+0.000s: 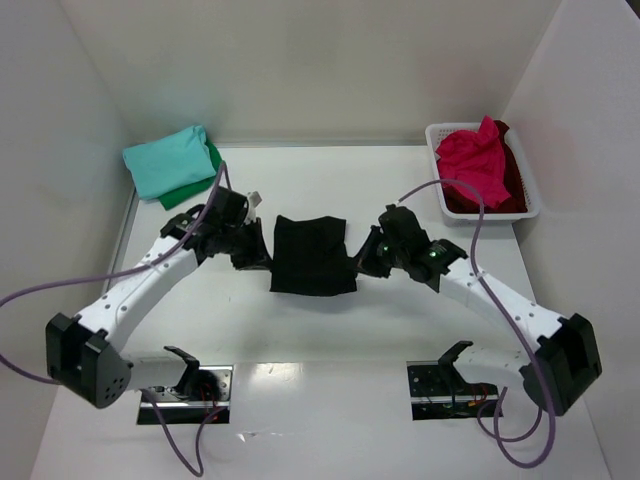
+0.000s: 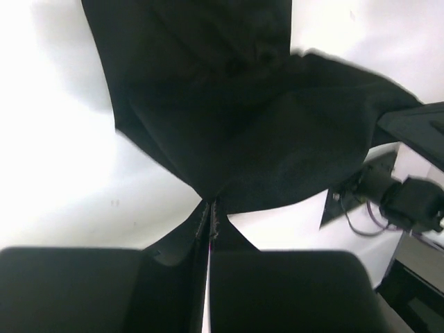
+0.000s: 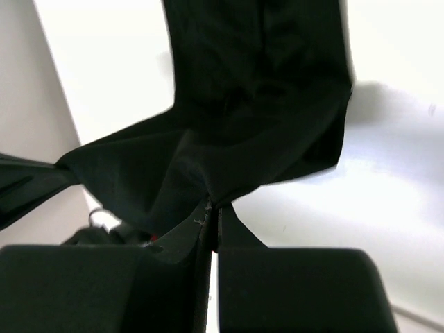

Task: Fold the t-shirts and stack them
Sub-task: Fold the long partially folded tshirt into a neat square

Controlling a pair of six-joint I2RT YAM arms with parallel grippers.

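A black t-shirt (image 1: 312,255) hangs stretched between my two grippers over the middle of the table. My left gripper (image 1: 252,252) is shut on its left edge; the pinched cloth (image 2: 229,132) shows in the left wrist view above the gripper (image 2: 210,208). My right gripper (image 1: 364,258) is shut on its right edge; the cloth (image 3: 257,104) rises from the gripper (image 3: 211,208) in the right wrist view. A folded teal t-shirt (image 1: 170,160) lies on a green one (image 1: 205,168) at the back left. A pink-red t-shirt (image 1: 475,158) lies crumpled on a dark red one (image 1: 510,195) in the basket.
A white plastic lattice basket (image 1: 436,135) stands at the back right against the wall. White walls close the table at left, back and right. Purple cables loop from both arms. Two arm bases sit at the near edge.
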